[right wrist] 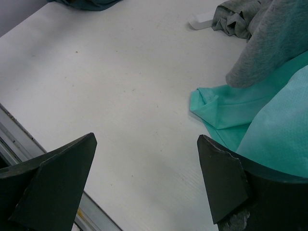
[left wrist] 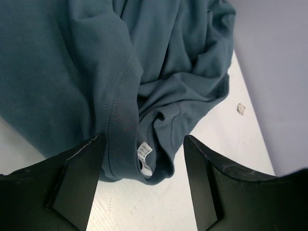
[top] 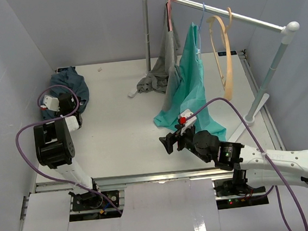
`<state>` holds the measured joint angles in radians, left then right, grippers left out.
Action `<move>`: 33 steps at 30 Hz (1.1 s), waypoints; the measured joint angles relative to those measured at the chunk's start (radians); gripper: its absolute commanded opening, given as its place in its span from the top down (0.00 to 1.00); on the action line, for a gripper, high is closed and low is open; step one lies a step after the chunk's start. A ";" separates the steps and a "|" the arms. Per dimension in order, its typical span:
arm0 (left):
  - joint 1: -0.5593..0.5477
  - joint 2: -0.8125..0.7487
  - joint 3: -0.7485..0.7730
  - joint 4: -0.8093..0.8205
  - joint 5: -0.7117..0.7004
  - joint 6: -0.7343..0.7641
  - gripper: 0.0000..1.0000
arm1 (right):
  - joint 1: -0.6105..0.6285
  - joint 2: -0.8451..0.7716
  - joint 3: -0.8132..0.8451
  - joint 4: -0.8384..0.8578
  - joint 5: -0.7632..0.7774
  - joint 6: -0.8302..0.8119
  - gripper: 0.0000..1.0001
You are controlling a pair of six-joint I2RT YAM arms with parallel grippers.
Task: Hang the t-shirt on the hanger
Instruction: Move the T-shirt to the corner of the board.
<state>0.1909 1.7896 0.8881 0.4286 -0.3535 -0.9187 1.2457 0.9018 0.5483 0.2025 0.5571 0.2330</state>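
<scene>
Your left gripper [left wrist: 144, 137] is closing, still largely open and empty, its fingers [left wrist: 79, 178] straddling the collar fold and white neck label [left wrist: 144, 152] of the crumpled dark slate-blue cotton t-shirt [left wrist: 86, 72]. Close here and you may pinch several bunched layers, or only the label. Your right gripper [right wrist: 147, 139] gapes over the bare white table [right wrist: 120, 82]; the bright teal-green garment [right wrist: 250, 120] beside its finger could snag. The tan wood-coloured hanger [top: 230, 81] hangs well apart, on the white rail [top: 243, 19].

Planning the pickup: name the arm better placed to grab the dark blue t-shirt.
Left. The left hand hangs open just above the t-shirt, neck label centred below. The right hand is open over table beside the teal-green garment, well away.
</scene>
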 measured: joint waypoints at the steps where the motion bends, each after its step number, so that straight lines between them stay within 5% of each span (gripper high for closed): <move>1: 0.000 0.009 0.002 0.004 0.002 0.004 0.29 | 0.000 0.003 0.003 -0.003 0.000 0.000 0.08; 8: 0.000 0.020 -0.010 0.001 0.005 0.019 0.41 | 0.000 0.002 0.007 -0.024 -0.004 0.001 0.07; 14: 0.000 0.021 -0.004 -0.043 0.004 0.009 0.65 | 0.000 -0.019 0.007 -0.029 -0.007 0.001 0.07; 18: 0.000 0.023 0.003 -0.080 0.027 -0.004 1.00 | 0.000 -0.028 0.007 -0.030 -0.008 0.003 0.07; 27: -0.068 -0.071 -0.040 -0.144 0.140 -0.102 1.00 | 0.000 -0.066 0.007 -0.037 -0.015 0.006 0.07; 33: -0.460 -0.311 -0.211 -0.154 0.052 -0.164 1.00 | 0.000 -0.078 0.007 -0.036 0.020 -0.007 0.07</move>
<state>-0.2694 1.4784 0.6774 0.2745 -0.3013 -1.0829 1.2457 0.8234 0.5556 0.1665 0.5767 0.2264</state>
